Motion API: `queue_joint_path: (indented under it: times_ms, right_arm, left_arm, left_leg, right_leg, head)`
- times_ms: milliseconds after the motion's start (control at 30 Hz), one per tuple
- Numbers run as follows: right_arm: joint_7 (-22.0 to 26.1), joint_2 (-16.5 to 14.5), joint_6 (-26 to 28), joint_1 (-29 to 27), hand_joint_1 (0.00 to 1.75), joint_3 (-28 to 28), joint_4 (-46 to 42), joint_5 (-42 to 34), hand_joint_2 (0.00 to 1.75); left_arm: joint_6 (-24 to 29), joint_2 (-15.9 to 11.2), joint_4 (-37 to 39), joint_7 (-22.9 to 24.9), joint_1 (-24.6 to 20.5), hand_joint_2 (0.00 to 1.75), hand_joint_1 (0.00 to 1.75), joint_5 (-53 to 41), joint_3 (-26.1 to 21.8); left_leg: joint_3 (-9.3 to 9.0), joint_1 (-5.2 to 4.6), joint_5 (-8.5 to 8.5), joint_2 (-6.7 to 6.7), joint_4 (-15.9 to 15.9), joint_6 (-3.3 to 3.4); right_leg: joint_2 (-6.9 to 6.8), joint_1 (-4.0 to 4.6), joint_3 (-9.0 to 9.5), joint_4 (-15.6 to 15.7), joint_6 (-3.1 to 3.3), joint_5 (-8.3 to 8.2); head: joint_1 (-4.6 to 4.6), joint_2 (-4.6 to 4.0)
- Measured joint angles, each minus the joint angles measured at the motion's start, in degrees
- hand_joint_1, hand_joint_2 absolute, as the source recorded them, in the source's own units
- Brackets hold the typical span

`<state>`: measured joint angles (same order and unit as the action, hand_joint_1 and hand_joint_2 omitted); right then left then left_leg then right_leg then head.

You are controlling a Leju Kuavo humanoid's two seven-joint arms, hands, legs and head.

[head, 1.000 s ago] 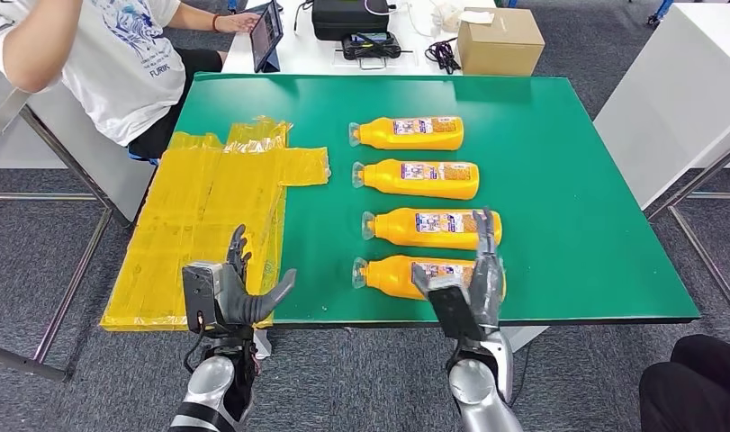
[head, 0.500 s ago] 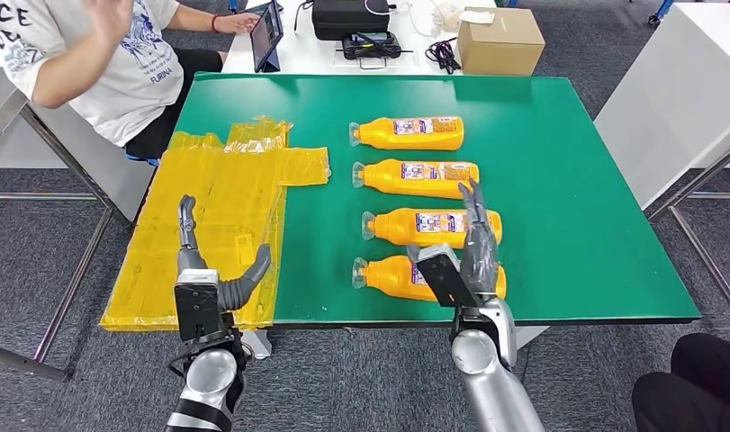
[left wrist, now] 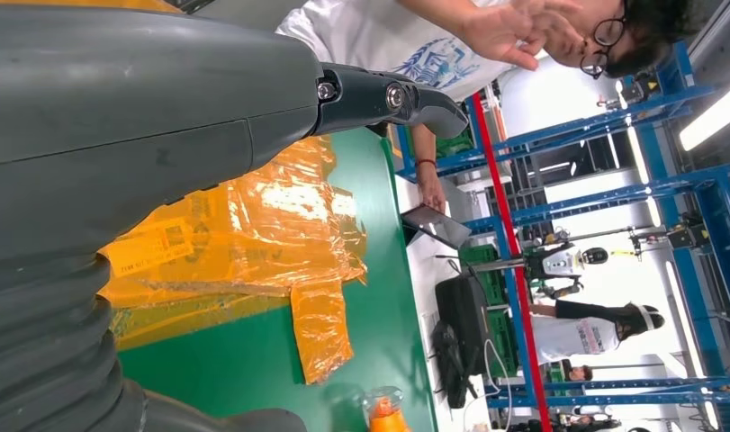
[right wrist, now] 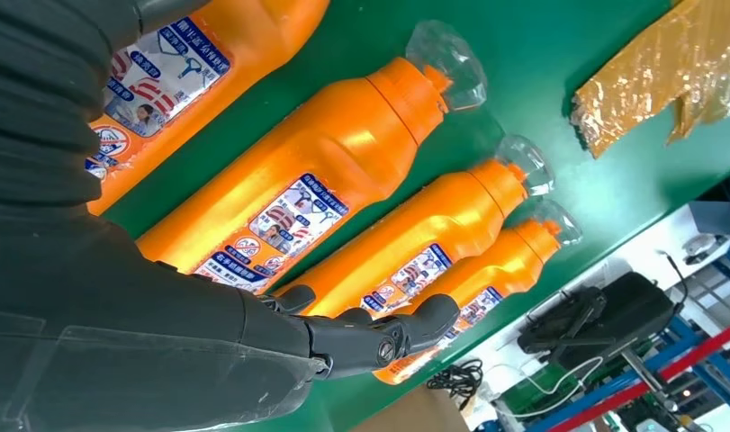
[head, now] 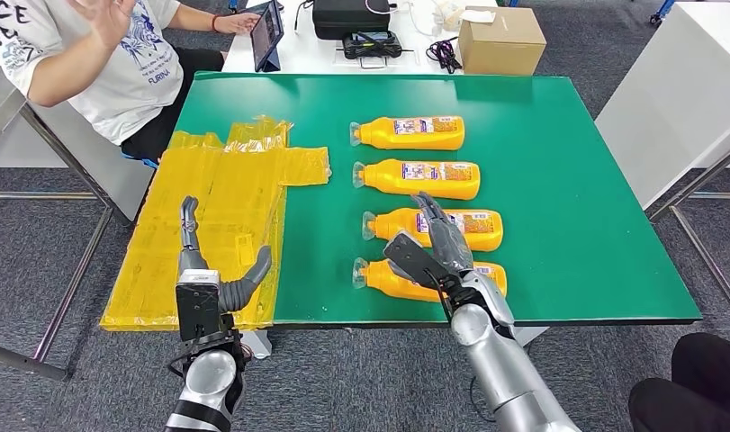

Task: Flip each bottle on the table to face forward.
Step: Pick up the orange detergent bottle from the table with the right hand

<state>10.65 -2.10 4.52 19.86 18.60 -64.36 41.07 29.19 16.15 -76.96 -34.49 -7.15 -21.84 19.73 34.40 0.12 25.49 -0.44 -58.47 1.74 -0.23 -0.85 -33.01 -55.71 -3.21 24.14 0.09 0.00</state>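
Since the frame half a second earlier, the right hand [head: 436,241] has swung toward 11 o'clock: its fingers pointed at 12 o'clock beside the labels then, and now lean across the third bottle [head: 433,229]. Right hand state: released, fingers spread and straight, grasping nothing; its palm hovers over the nearest bottle [head: 388,278], and contact with either bottle cannot be determined. The left hand [head: 208,274] is at the 7 o'clock edge of the green table [head: 577,189], also released, one finger upright and the thumb angled out, holding nothing.

Four orange bottles lie on their sides in a column at the table's centre, caps toward 9 o'clock, labels facing up. From far to near: the farthest bottle [head: 408,133], the second bottle [head: 417,178], the third bottle, the nearest bottle. In the right wrist view, clear caps are visible on three and printed labels on all four.

Yellow plastic bags [head: 208,216] lie flat at 9 o'clock of the bottles, overhanging the table edge. A person [head: 91,54] in a white shirt sits at 10 o'clock with one hand raised. A cardboard box [head: 500,40] sits on the white table beyond, at 12 o'clock.
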Motion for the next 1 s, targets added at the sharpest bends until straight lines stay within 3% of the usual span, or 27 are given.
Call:
queue_joint_path:
  times_ms: [167,467,667,1000]
  right_arm:
    - [-0.9,1.0,-2.2,0.6,0.0,1.0,1.0,-0.7,1.75]
    - [-5.0,8.2,-7.9,2.1,0.0,6.5,-2.3,-3.8,1.75]
    - [-3.1,10.2,-7.6,-1.0,0.0,9.4,-8.0,-7.2,1.75]
    - [1.9,10.7,-5.8,-9.6,0.0,11.0,-13.5,-9.6,1.75]
  left_arm:
    - [-0.2,0.0,0.1,0.1,0.0,1.75,0.0,-0.1,0.0]
    - [-0.7,0.0,0.7,-0.6,-0.2,1.75,0.0,0.7,-0.5]
    - [-0.3,0.0,1.7,-2.0,-1.3,1.75,0.0,1.3,-0.7]
    - [1.6,0.0,4.3,-1.9,-2.5,1.75,0.0,-0.8,-0.6]
  left_leg:
    - [0.0,0.0,0.0,0.0,0.0,0.0]
    - [0.0,-0.05,-0.01,-0.01,0.0,0.01]
    - [0.01,-0.02,0.01,-0.02,0.0,-0.01]
    - [0.03,-0.02,0.01,-0.02,0.0,-0.01]
  right_leg:
    - [0.0,-0.01,0.0,0.0,0.0,0.0]
    - [-0.01,-0.06,0.0,0.0,-0.01,-0.01]
    - [-0.01,-0.02,-0.05,0.0,-0.01,0.0]
    - [-0.01,-0.03,-0.05,0.0,0.0,0.0]
  head:
    - [0.01,0.0]
    - [0.0,0.0]
    - [-0.02,0.0]
    - [0.0,0.0]
